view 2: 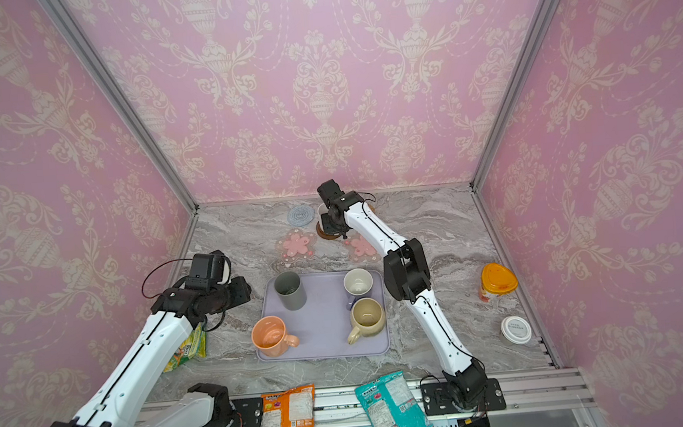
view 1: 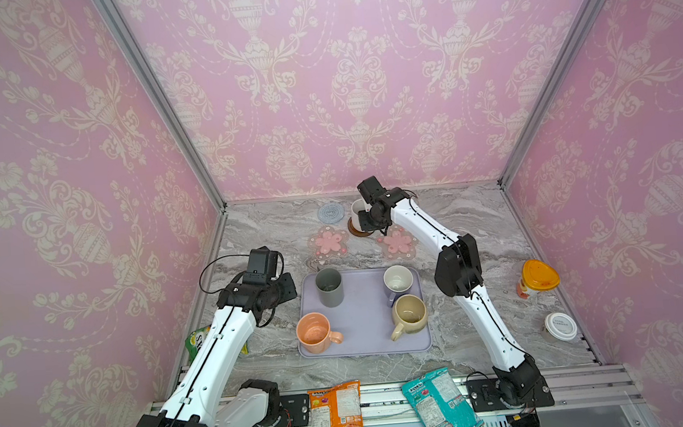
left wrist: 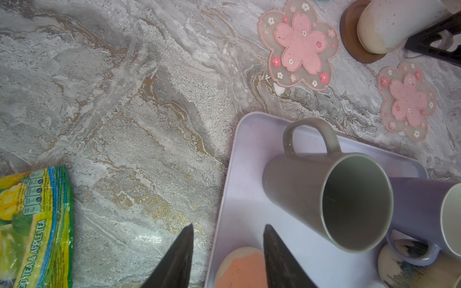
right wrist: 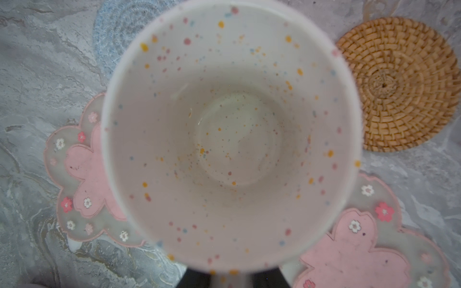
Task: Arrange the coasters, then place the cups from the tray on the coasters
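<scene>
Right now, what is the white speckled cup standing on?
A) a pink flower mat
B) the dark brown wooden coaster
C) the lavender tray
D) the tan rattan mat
B: the white speckled cup rests on the dark brown wooden coaster, whose rim shows beneath it.

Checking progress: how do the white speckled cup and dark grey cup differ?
The white speckled cup stands on the brown wooden coaster; the dark grey cup stands on the tray. The white speckled cup is pale and dotted, the dark grey cup plain. Both are upright and empty.
</scene>
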Controlling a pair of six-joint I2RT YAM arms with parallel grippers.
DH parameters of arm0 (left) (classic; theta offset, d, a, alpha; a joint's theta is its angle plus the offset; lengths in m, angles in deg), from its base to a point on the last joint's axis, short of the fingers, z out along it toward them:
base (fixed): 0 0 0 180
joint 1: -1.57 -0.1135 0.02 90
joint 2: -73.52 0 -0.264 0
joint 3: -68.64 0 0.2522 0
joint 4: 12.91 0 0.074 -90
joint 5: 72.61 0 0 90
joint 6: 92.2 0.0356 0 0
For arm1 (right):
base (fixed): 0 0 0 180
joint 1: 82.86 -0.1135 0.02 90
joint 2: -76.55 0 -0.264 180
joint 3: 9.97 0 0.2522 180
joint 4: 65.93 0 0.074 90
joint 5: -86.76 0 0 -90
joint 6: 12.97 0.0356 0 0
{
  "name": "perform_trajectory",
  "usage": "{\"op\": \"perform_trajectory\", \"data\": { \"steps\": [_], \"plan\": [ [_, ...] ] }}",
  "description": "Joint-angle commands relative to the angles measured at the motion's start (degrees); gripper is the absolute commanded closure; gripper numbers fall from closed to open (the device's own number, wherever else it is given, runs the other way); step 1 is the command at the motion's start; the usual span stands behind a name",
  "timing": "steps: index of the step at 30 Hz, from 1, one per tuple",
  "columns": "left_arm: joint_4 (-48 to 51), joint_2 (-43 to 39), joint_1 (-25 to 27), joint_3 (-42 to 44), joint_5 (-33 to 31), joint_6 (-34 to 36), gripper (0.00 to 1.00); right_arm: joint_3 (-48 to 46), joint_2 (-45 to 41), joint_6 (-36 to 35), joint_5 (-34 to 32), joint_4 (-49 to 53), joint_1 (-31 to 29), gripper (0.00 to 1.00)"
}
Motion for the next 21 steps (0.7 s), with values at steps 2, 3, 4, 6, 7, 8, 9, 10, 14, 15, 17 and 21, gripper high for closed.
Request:
{"op": "perform_trajectory", "data": {
  "steps": [2,3,4,6,7,8,9,10,14,15,17,21],
  "plan": [
    [1.0,-0.2,-0.7,0.0,1.1,0.8,0.52,1.9,-0.7,0.8,0.4,-1.5,0.4,0.73],
    [1.0,-0.3,-0.6,0.0,1.2,0.7,0.52,1.9,-0.8,0.8,0.7,-1.4,0.4,0.73],
    [1.0,-0.3,-0.7,0.0,1.1,0.7,0.51,1.9,-0.9,0.9,0.9,-1.5,0.4,0.73],
    [1.1,-0.4,-0.6,0.0,1.0,0.7,0.51,1.8,-1.1,0.9,1.2,-1.6,0.4,0.73],
    [1.1,-0.4,-0.7,0.0,1.1,0.6,0.51,1.8,-1.1,1.0,1.3,-1.5,0.4,0.73],
    [1.0,-0.4,-0.7,0.1,1.1,0.6,0.51,1.7,-1.1,1.0,1.5,-1.6,0.4,0.73],
    [1.0,-0.4,-0.7,0.0,1.1,0.6,0.51,1.8,-1.2,1.2,1.9,-1.6,0.4,0.73],
    [1.0,-0.3,-0.7,-0.1,1.2,0.7,0.51,1.7,-1.2,1.3,2.3,-1.6,0.4,0.73],
    [0.9,-0.2,-0.7,-0.1,1.3,0.5,0.51,0.5,-1.6,2.1,3.9,-2.9,0.4,0.73],
    [0.8,-0.2,-0.6,-0.1,1.4,0.4,0.51,0.1,-1.8,2.5,4.5,-3.4,0.4,0.73],
    [0.8,-0.2,-0.7,0.0,1.4,0.4,0.51,-0.7,-2.2,3.1,5.4,-4.2,0.4,0.72],
    [0.7,-0.3,-0.7,0.3,1.8,0.1,0.51,-1.3,-2.6,3.9,6.7,-4.9,0.4,0.72]
  ]
}}
